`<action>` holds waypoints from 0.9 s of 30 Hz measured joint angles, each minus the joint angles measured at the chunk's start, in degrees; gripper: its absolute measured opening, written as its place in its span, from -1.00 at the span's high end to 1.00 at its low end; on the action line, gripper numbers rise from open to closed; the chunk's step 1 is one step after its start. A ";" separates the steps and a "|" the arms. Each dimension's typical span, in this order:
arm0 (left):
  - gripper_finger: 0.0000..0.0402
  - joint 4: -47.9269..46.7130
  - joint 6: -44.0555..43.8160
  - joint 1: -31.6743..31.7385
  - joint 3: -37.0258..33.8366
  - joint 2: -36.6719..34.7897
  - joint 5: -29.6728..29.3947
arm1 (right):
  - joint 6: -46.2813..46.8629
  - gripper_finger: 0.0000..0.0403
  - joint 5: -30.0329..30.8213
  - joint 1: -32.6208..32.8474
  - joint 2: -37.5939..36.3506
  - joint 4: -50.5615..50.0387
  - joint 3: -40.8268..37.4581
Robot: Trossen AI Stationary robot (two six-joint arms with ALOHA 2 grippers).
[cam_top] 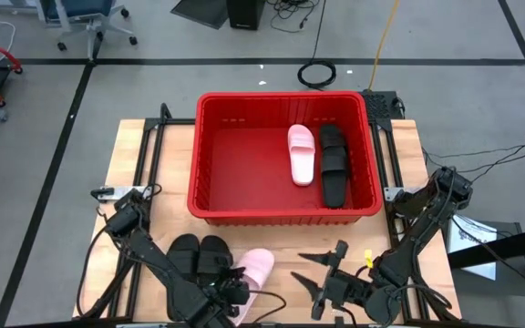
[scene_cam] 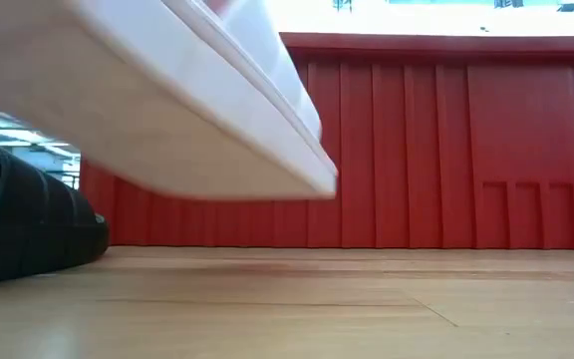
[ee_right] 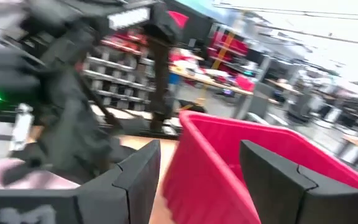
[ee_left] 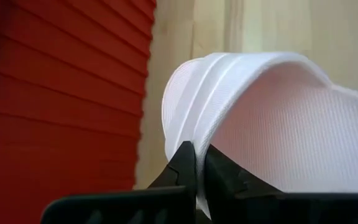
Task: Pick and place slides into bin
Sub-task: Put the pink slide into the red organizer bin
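A pale pink slide (cam_top: 255, 266) hangs tilted near the table's front edge, left of the middle, with my left gripper (cam_top: 238, 293) shut on its left side. Just to its left, two black slides (cam_top: 199, 255) lie on the table; one of them (scene_cam: 18, 219) rests on its sole. The red bin (cam_top: 281, 96) stands mid-table at the back, with one pink slide (cam_top: 301, 155) and one black slide (cam_top: 333, 162) in it. My right gripper (cam_top: 310, 273) is open near the front edge, right of the pink slide, with nothing between its fingers (ee_right: 135, 174). My left gripper pinches the pink slide's ridged side edge (ee_left: 194, 140) between its two fingers (ee_left: 182, 168). The fingers slant down from the table's near left side. The slide (scene_cam: 167, 100) is tilted, and the part that shows is clear of the table.
The bin's ribbed near wall (scene_cam: 446, 150) rises just beyond the lifted slide. Bare wood (cam_top: 285, 241) lies between the bin and the grippers. Metal frame rails (cam_top: 149, 155) run beside the bin on both sides.
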 joint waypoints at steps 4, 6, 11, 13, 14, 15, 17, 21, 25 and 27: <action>0.99 -2.39 0.06 -1.03 3.11 -0.07 -1.85 | -2.15 -0.03 5.16 0.85 0.00 1.22 0.05; 0.98 -5.45 0.16 -1.59 5.19 -0.04 -2.63 | -2.76 -0.03 7.07 1.09 0.00 1.38 0.05; 0.98 -8.98 1.97 -1.63 10.23 -0.07 -4.85 | -2.93 -0.03 8.42 1.10 -0.01 1.55 0.07; 0.99 -9.20 4.09 -1.44 12.18 -0.07 -6.44 | -2.89 -0.03 8.40 1.10 -0.01 1.57 0.07; 0.99 -9.13 5.43 -1.28 12.96 -0.07 -7.50 | -2.81 -0.03 8.38 1.10 -0.02 1.57 0.07; 0.98 -9.18 6.86 -1.06 13.68 -0.07 -8.15 | -2.73 -0.03 8.34 1.10 -0.02 1.57 0.07; 0.97 -9.39 9.84 -0.46 15.20 -0.07 -8.99 | -2.68 -0.03 8.31 1.38 -0.02 1.93 0.07; 0.96 -9.37 16.26 1.71 18.59 -0.07 -9.53 | -4.29 -0.03 8.16 2.27 -0.05 4.72 0.13; 0.96 -9.83 21.25 4.15 22.02 -0.07 -9.47 | -4.73 -0.03 8.14 2.93 -0.07 4.99 0.13; 0.96 -9.85 23.88 5.33 23.97 -0.07 -9.54 | -4.87 -0.03 8.08 2.94 -0.07 5.23 0.13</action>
